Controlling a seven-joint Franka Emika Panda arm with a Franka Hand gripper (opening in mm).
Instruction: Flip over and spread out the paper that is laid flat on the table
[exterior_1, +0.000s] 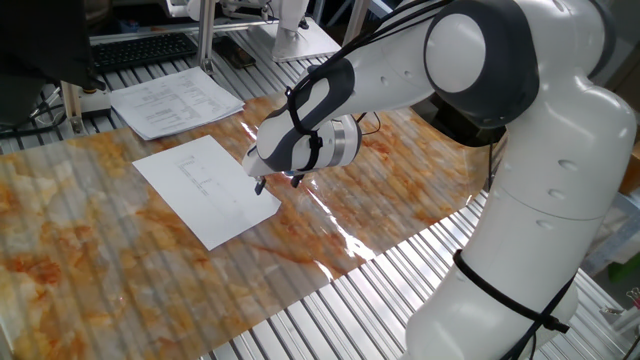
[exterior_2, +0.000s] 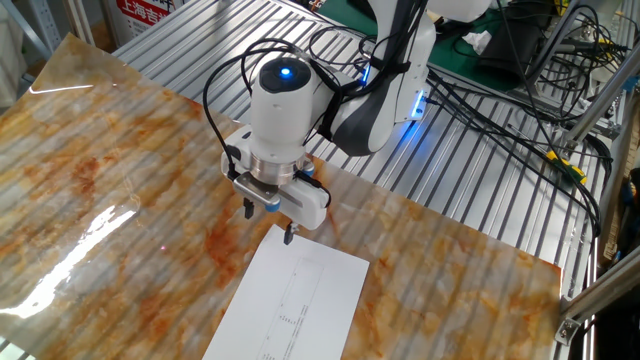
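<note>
The paper (exterior_1: 205, 188) is a thin white sheet lying flat on the marbled orange-and-grey table (exterior_1: 120, 270), faint print lines facing up. It also shows in the other fixed view (exterior_2: 290, 300). My gripper (exterior_1: 277, 184) is open and empty, fingers pointing down, just above the sheet's edge nearest the arm. In the other fixed view the gripper (exterior_2: 269, 223) hovers at the sheet's far corner; one fingertip is over the paper's edge, the other over the bare table.
A stack of densely printed pages (exterior_1: 175, 100) lies on the metal slats behind the paper. A keyboard (exterior_1: 140, 48) and a white stand (exterior_1: 295, 40) are further back. Cables (exterior_2: 480, 100) run over the slats beside the arm's base.
</note>
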